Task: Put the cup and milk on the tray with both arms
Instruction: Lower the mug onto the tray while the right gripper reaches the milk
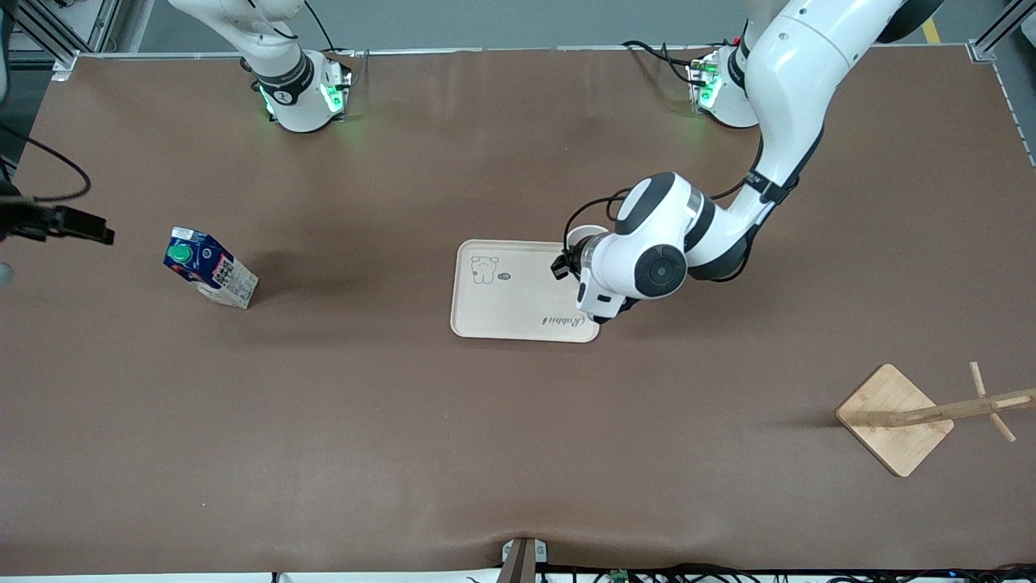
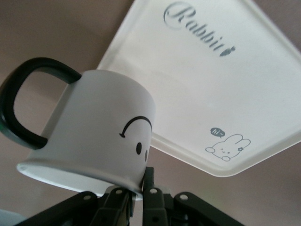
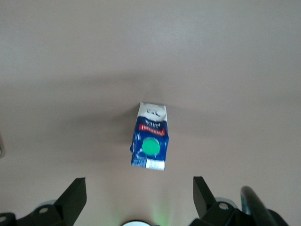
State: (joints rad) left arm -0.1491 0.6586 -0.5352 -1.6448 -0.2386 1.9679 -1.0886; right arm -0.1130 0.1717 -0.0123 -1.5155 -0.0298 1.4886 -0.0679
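The white smiley cup (image 2: 101,127) with its black handle (image 2: 16,103) hangs from my left gripper (image 2: 136,193), which is shut on its rim. In the front view the cup (image 1: 584,237) and left gripper (image 1: 566,263) are over the corner of the beige Rabbit tray (image 1: 518,304) toward the left arm's end; the tray (image 2: 221,84) is bare. The blue milk carton (image 1: 209,267) stands on the table toward the right arm's end. My right gripper (image 3: 138,182) is open and empty, high over the milk (image 3: 150,139); its dark hand shows at the front view's edge (image 1: 89,228).
A wooden stand with a square base (image 1: 894,417) and a pegged pole (image 1: 971,405) sits near the front camera toward the left arm's end. Brown table surface lies between the milk and the tray.
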